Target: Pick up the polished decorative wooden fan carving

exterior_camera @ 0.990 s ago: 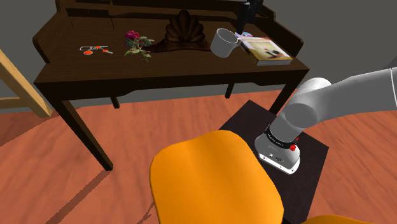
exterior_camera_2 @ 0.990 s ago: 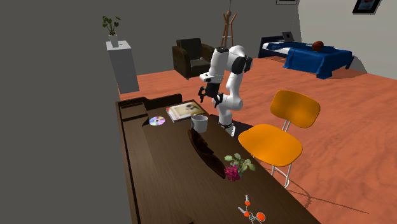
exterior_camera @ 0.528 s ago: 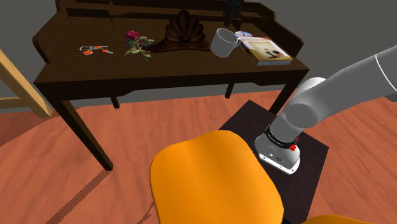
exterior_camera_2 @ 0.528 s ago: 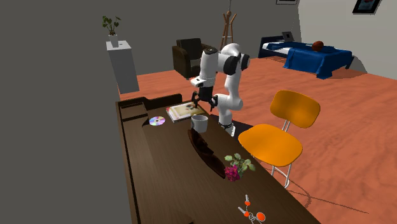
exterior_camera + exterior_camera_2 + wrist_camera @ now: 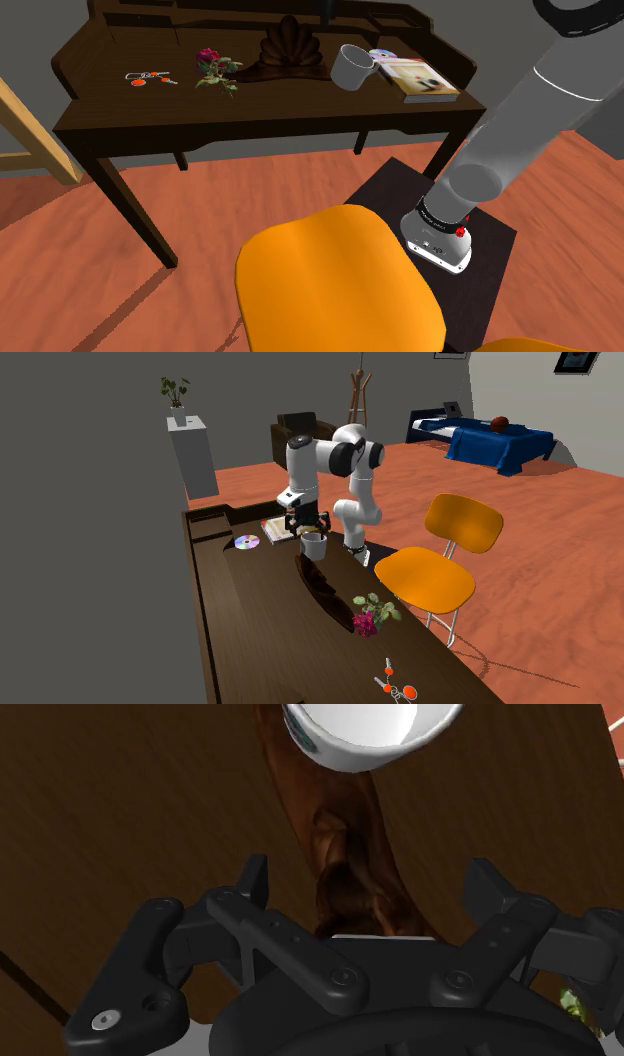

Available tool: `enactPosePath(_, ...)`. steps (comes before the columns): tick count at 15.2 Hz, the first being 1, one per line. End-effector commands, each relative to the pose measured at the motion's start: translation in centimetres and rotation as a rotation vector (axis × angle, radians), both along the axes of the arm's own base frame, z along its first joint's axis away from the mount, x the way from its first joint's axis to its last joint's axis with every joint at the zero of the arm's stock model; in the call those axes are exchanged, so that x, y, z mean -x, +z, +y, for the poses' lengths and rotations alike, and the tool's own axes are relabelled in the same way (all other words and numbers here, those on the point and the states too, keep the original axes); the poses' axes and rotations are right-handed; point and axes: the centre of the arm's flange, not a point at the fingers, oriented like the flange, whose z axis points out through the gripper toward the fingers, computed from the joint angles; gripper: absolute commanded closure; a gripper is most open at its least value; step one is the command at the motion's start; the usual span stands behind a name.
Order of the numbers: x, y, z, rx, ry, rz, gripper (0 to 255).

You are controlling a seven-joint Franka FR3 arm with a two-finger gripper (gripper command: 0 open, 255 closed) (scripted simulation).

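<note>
The dark brown wooden fan carving (image 5: 290,47) stands upright on the dark desk (image 5: 250,110), between a white mug (image 5: 352,66) and a red flower sprig (image 5: 214,69). In the second exterior view my gripper (image 5: 305,528) hangs just above the mug (image 5: 314,544), with the carving (image 5: 325,588) on the near side of it along the desk. The wrist view looks down on the carving (image 5: 340,834) and the mug (image 5: 365,729). There my gripper (image 5: 372,879) is open, its black fingers (image 5: 255,882) standing wide apart above the carving, touching nothing.
A book (image 5: 430,82) and a CD (image 5: 381,55) lie at the desk's end near the stand (image 5: 440,250). Orange-tagged keys (image 5: 148,77) lie at the far end. An orange chair (image 5: 340,285) stands in front of the desk. A raised ledge (image 5: 240,8) runs along the desk's back.
The arm has swung toward the shoulder view's left, carrying the gripper from above the book and CD to above the mug, closer to the carving. Nothing on the desk has moved.
</note>
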Motion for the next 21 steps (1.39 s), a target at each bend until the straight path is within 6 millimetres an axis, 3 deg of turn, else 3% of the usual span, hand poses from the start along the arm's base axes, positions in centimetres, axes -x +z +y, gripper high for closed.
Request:
enactPosePath(1,-3.0,-0.4,0.7,-0.03,0.049,0.032,0)
enactPosePath(4,-7.1,-1.0,1.3,-0.07,0.112,0.074,0)
enactPosePath(13,-7.1,-5.0,1.3,-0.07,0.112,0.074,0)
enactPosePath(14,-7.1,-5.0,1.2,-0.07,0.112,0.074,255)
enactPosePath(21,-7.1,-5.1,1.2,-0.07,0.112,0.074,255)
